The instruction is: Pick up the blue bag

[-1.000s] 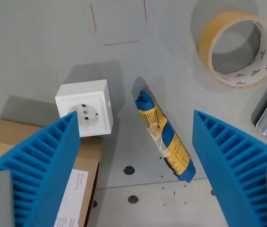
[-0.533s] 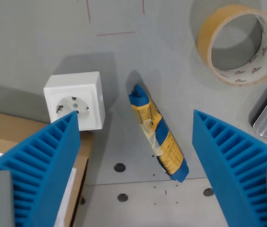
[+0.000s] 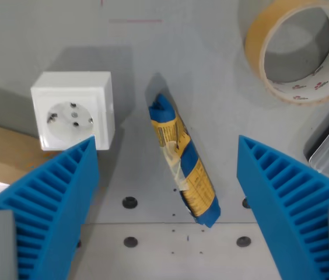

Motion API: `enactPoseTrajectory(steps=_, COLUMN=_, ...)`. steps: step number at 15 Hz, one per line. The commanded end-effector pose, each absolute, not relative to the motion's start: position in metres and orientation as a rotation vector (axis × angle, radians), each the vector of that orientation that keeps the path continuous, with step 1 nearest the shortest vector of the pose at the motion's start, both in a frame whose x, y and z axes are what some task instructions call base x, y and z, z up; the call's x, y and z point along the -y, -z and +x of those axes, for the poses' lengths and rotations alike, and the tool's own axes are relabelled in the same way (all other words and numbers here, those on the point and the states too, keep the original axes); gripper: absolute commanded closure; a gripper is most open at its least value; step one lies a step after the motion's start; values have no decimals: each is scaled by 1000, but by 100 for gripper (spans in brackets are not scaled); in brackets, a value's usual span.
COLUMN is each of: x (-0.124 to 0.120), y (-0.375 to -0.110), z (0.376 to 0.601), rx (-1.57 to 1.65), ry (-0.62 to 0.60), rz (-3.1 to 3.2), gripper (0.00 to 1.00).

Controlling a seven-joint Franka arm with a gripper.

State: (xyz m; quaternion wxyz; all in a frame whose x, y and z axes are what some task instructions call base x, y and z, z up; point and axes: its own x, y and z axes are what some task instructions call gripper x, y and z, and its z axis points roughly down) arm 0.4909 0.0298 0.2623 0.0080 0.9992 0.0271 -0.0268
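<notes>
My fingers were spread wide with nothing between them but the blue bag, its long axis running diagonally across the gap, touching neither

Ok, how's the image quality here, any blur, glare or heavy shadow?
Wrist view: sharp on the blue bag and the socket; soft shadows fall up and to the view's left of both; no glare; the tape roll is cropped at the top right edge.

A lab workbench: grey table with bolt holes, tape roll, loose wall socket.
</notes>
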Motion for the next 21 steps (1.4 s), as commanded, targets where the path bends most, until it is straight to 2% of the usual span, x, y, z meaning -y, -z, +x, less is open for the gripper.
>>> enactPoseTrajectory(steps=1, x=-22, y=-255, z=466, rx=-359, ry=-192, rz=3088, gripper=0)
enactPoseTrajectory(steps=15, x=-8, y=-199, z=432, rx=-648, ry=-159, rz=3012, gripper=0)
enactPoseTrajectory(steps=21, x=-7, y=-183, z=420, rx=-714, ry=-140, rz=2985, gripper=0)
